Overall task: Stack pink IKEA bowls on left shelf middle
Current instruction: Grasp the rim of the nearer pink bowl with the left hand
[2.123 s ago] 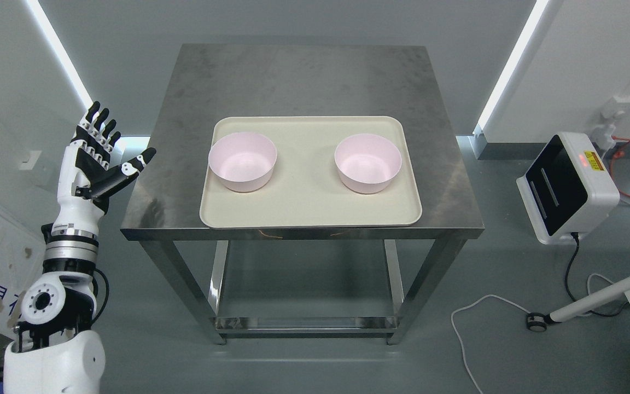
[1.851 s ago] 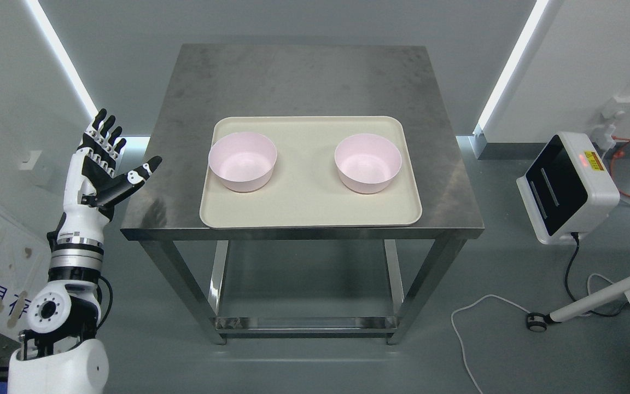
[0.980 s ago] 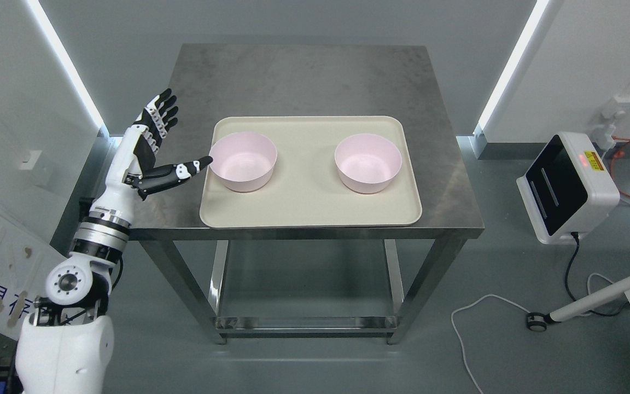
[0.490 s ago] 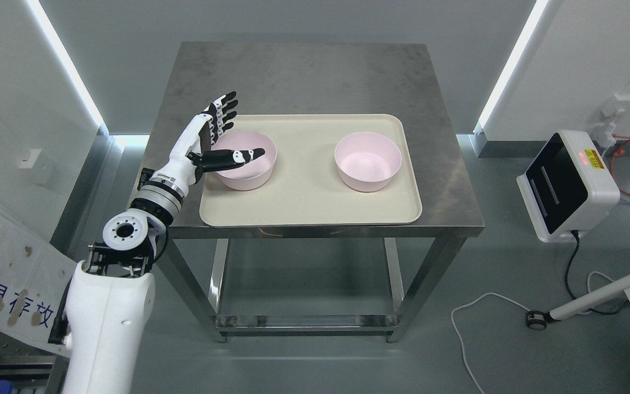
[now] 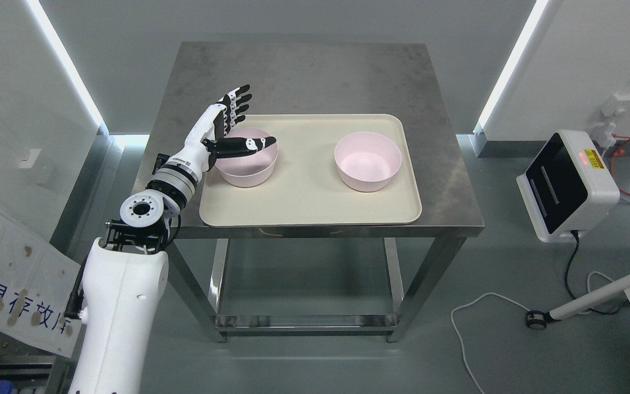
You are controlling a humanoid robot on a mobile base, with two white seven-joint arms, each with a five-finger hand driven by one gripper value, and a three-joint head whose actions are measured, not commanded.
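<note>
Two pink bowls stand upright on a cream tray [image 5: 315, 202] on a steel table [image 5: 304, 76]. The left bowl [image 5: 249, 169] sits near the tray's left end, the right bowl [image 5: 368, 161] toward its right end. My left hand [image 5: 241, 123] hangs over the left bowl with its fingers [image 5: 237, 102] spread above the bowl's far-left rim and the thumb stretched across the bowl's mouth. It holds nothing. My right arm does not show.
A white device with a black screen [image 5: 566, 186] stands on the floor at the right, with cables [image 5: 473, 317] and a white pole nearby. A white panel with printed characters leans at the lower left. The table's back half is bare steel.
My left arm has swung in from the far left, off the table's side, to above the left bowl. The hand has stayed spread. Both bowls are where they were.
</note>
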